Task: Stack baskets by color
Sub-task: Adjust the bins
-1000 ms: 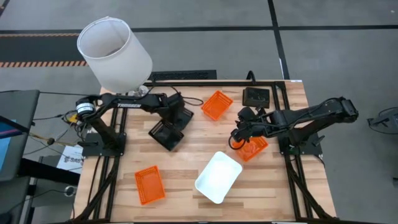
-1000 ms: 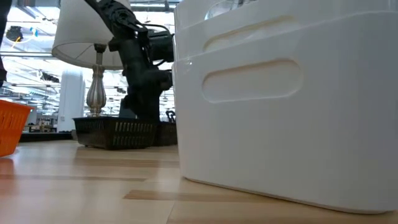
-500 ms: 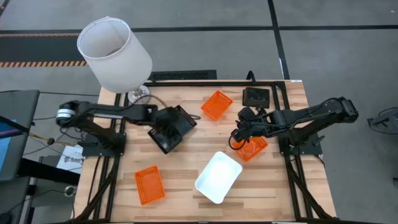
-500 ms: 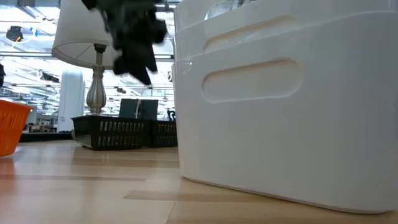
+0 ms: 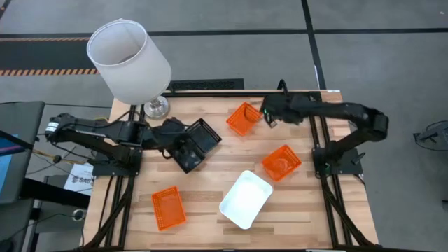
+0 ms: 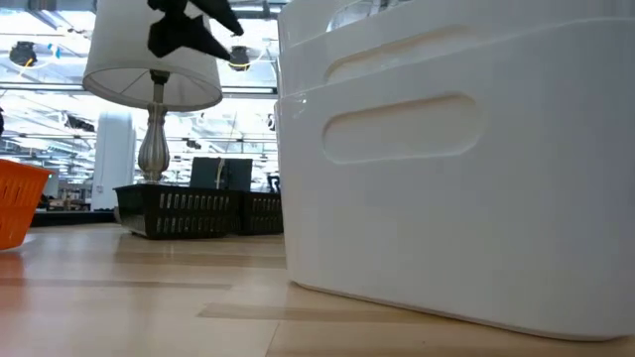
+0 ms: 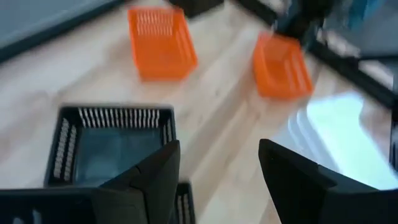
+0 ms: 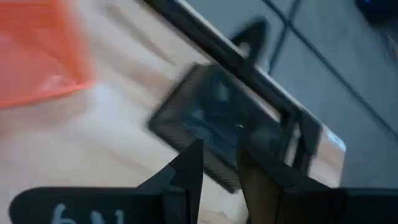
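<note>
Two black baskets [image 5: 196, 143] sit side by side, touching, left of the table's middle. My left gripper [image 7: 217, 177] hangs open above them and just to their left, with nothing between its fingers. Three orange baskets lie apart: one at the far middle [image 5: 243, 117], one at the right [image 5: 282, 162], one at the near left [image 5: 168, 208]. A stack of white baskets stands at the near middle. My right gripper [image 8: 221, 168] is open a little and holds nothing. It hovers at the far right over a third black basket [image 8: 217, 124], which the arm mostly hides in the high view.
A table lamp with a large white shade [image 5: 129, 59] stands at the far left corner. Black frame rails [image 5: 318, 133] run along the table's sides. Bare wood lies between the black baskets and the right orange basket.
My left gripper has risen off the black baskets and drawn back toward the table's left edge, staying open; the baskets have stayed put. My right gripper has swung from over the right orange basket toward the far edge, over the third black basket. That orange basket remains on the table.
</note>
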{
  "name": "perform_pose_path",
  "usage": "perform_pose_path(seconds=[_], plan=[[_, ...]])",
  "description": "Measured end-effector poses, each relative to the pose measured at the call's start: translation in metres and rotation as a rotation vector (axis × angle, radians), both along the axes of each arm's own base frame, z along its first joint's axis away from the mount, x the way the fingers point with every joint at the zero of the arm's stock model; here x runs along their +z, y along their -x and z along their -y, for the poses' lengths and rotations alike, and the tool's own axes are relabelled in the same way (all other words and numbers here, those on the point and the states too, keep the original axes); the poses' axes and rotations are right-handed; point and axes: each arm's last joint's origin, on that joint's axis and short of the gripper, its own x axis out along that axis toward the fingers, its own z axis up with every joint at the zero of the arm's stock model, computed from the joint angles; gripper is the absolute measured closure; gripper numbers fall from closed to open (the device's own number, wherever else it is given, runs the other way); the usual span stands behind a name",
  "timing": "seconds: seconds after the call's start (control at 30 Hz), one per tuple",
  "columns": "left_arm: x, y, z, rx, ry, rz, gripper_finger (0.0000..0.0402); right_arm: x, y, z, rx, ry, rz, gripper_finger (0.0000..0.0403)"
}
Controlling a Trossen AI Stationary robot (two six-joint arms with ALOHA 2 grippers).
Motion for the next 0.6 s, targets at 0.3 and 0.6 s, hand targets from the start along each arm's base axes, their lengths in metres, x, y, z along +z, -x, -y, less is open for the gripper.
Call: perform_pose_path(seconds=[0.3,0.6], plan=[[0.006,-0.037,-0.038,0.037,-0.127,0.176,0.0194,-0.016,0.049,0.073,-0.376,-0.032,-0.058,0.0283],[-0.018,-0.076,-0.129,0.023,0.015,0.376,0.0274,-0.025,0.068,0.095,-0.592,-0.069,0.034,0.0391]])
